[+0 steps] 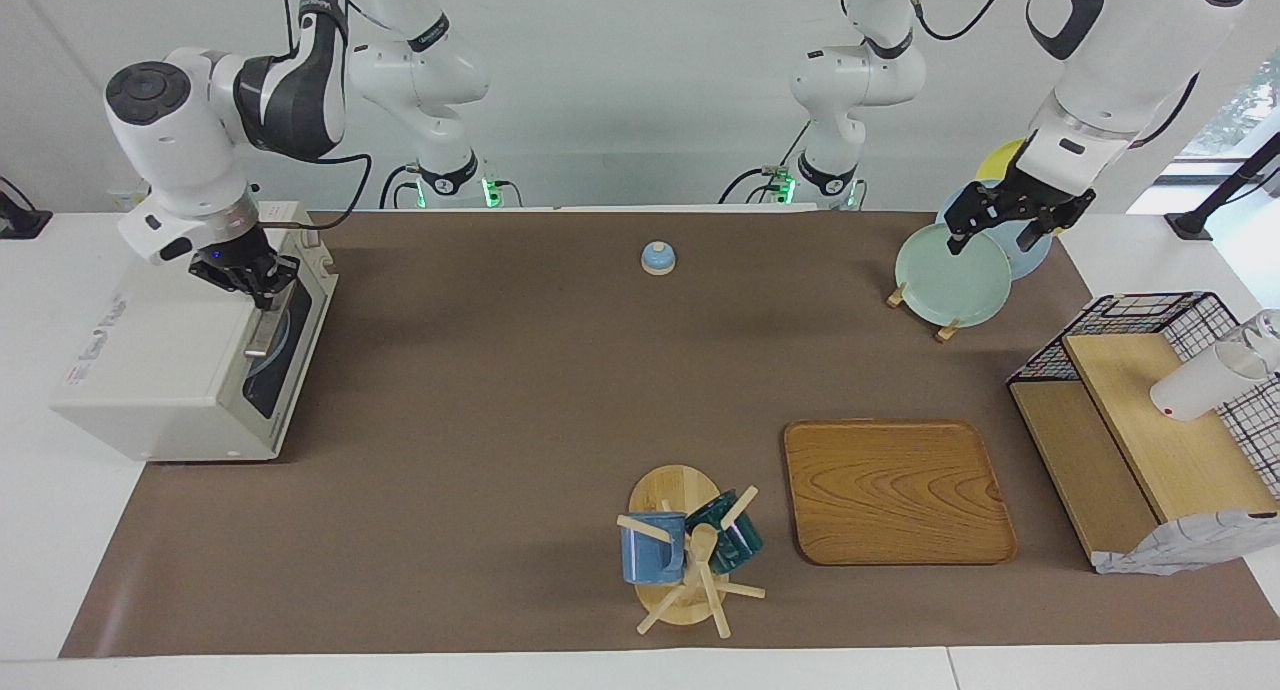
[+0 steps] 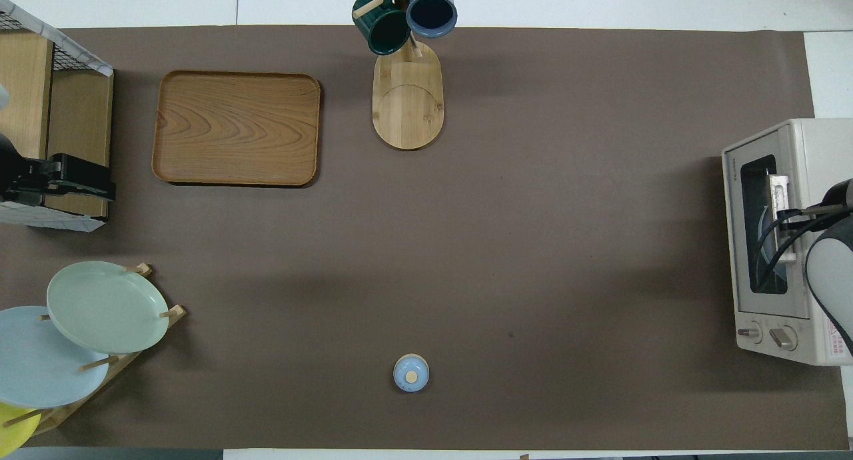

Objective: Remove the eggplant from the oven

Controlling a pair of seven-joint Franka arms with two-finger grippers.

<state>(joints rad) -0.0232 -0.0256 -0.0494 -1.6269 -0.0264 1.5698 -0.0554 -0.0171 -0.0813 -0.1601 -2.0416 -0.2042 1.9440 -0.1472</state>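
The off-white oven (image 1: 150, 370) stands at the right arm's end of the table, also in the overhead view (image 2: 740, 233). Its dark glass door (image 1: 288, 345) is closed, with the metal bar handle (image 1: 262, 330) along the top edge. The eggplant is hidden; only a pale curved shape shows through the glass. My right gripper (image 1: 252, 275) hangs over the oven's top front edge, just above the end of the handle nearer the robots. My left gripper (image 1: 1005, 228) is open and empty, raised near the wire basket shelf.
A plate rack with a green plate (image 1: 952, 273), a blue one and a yellow one stands at the left arm's end. Also there are a small blue knob lid (image 1: 657, 258), a wooden tray (image 1: 897, 490), a mug tree (image 1: 690, 560) and a wire basket shelf (image 1: 1150, 410).
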